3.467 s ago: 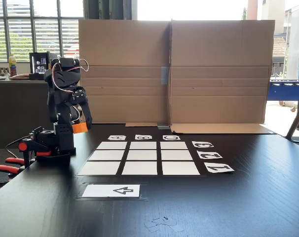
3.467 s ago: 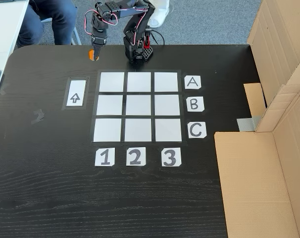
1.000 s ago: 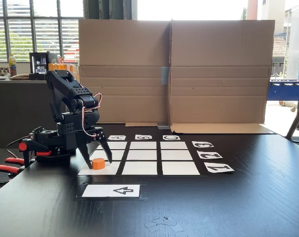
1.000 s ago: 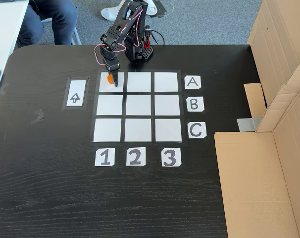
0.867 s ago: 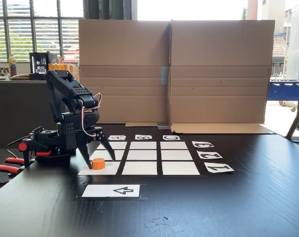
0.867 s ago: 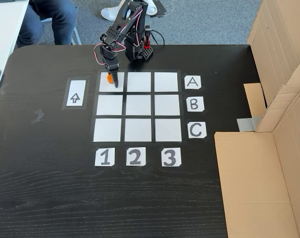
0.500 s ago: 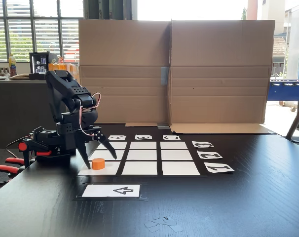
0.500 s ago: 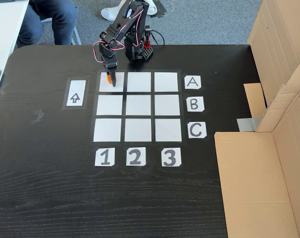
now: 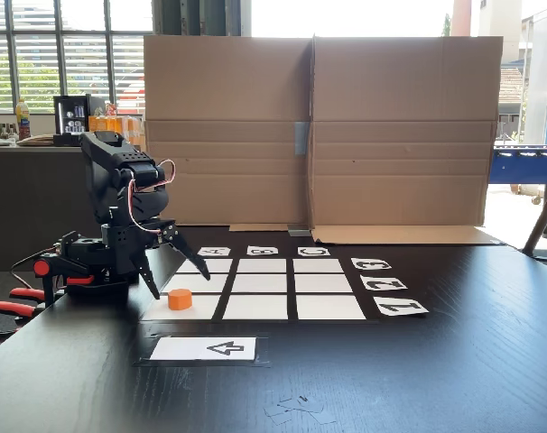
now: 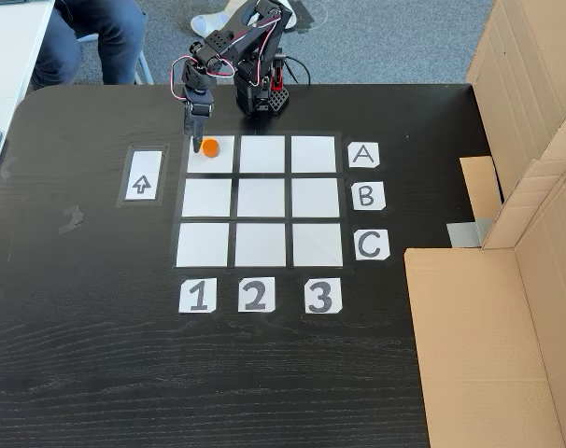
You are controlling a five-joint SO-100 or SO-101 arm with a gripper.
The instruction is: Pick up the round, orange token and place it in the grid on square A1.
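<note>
- The orange token sits flat on square A1, the corner cell of the grid nearest the arm's base.
- In the view from above, that cell is the top left one, in line with the A label and the 1 label.
- The pincer is spread wide and grasps nothing.
- In the view from table level, its two dark fingers straddle the token from above, their tips clear of it.
- The black arm is folded over its base at the left of the table in the view from table level.
- A white card with a black arrow lies just beside the grid, on the side next to column 1.
- The other eight white cells hold nothing.
- Cardboard walls stand along the far edge in the view from table level.
- Red-handled clamps grip the table edge by the arm's base.
- A person's leg in blue trousers shows past the table in the view from above.
</note>
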